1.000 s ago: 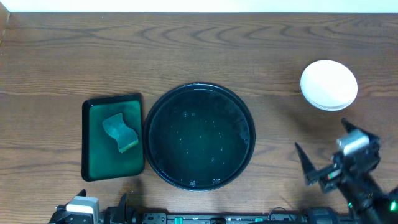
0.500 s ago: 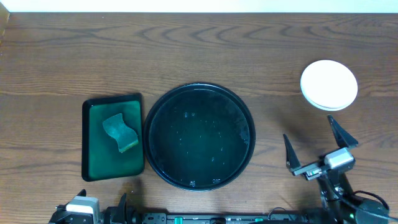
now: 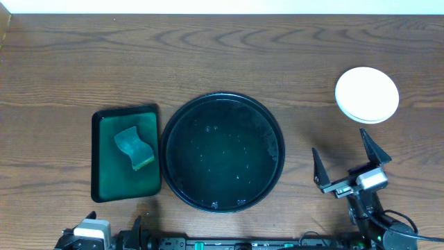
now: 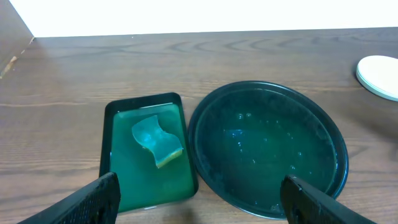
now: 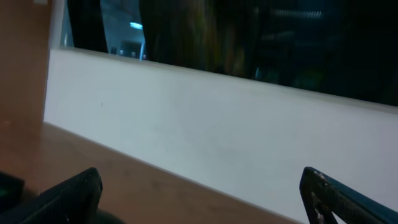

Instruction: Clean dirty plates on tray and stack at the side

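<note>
The wooden table (image 3: pixel 208 55) fills the whole view. At its middle sits the round black tray (image 3: pixel 222 153), wet and speckled with droplets, with no plate on it. Just left of it lies the smaller green tray (image 3: pixel 104 177). Well off to the far right, the white plates (image 3: pixel 366 94) sit in one neat pile on the bare wood, the top one spotless; how many are in the pile I cannot tell. The right gripper (image 3: pixel 338 141) hangs near the front, a little nearer than the pile, fingers spread wide and holding nothing. The left gripper (image 4: pixel 201 179) is back at the near edge, also wide open and empty. The sponge (image 3: pixel 135 148) rests in the green tray. To my eye the job looks done, nothing left to wipe or stack
</note>
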{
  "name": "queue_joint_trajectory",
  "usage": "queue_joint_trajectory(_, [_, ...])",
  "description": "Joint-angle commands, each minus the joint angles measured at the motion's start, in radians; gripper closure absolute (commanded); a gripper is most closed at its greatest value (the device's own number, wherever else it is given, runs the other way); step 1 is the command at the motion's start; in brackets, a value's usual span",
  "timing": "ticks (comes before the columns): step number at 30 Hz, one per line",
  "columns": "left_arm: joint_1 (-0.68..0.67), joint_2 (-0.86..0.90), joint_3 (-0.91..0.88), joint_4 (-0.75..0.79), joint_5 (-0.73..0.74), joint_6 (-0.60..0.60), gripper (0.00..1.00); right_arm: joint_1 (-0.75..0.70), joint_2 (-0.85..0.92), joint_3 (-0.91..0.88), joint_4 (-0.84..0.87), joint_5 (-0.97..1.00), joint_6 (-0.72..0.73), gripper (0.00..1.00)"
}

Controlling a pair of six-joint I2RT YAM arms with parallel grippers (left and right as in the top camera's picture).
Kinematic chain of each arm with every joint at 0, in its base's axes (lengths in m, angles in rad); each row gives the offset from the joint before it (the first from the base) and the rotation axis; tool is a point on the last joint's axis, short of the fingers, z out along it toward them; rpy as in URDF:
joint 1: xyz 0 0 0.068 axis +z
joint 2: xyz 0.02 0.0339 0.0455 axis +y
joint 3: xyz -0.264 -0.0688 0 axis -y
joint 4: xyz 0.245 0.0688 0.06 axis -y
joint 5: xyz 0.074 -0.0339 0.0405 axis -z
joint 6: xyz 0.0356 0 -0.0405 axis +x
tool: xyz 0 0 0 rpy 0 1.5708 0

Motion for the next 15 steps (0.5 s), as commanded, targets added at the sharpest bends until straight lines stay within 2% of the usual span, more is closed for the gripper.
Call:
queue_joint_trajectory(1, [-0.003,0.000,-0.001,-0.002,0.005,-0.002,0.17,0.008,-0.008,-0.061,0.076,-0.003,0.017,0.01])
queue_joint_trajectory(4, [-0.003,0.000,-0.001,-0.002,0.005,-0.002,0.17,0.008,-0.008,-0.107,0.155,-0.003,0.016,0.01])
queue_joint_trajectory(9, [-0.003,0.000,-0.001,-0.002,0.005,-0.002,0.17,0.008,-0.008,-0.109,0.151,0.028,0.016,0.01])
queue_joint_trajectory(15, [-0.003,0.000,-0.001,-0.002,0.005,-0.002,0.17,0.008,-0.008,-0.109,0.003,0.034,0.017,0.01])
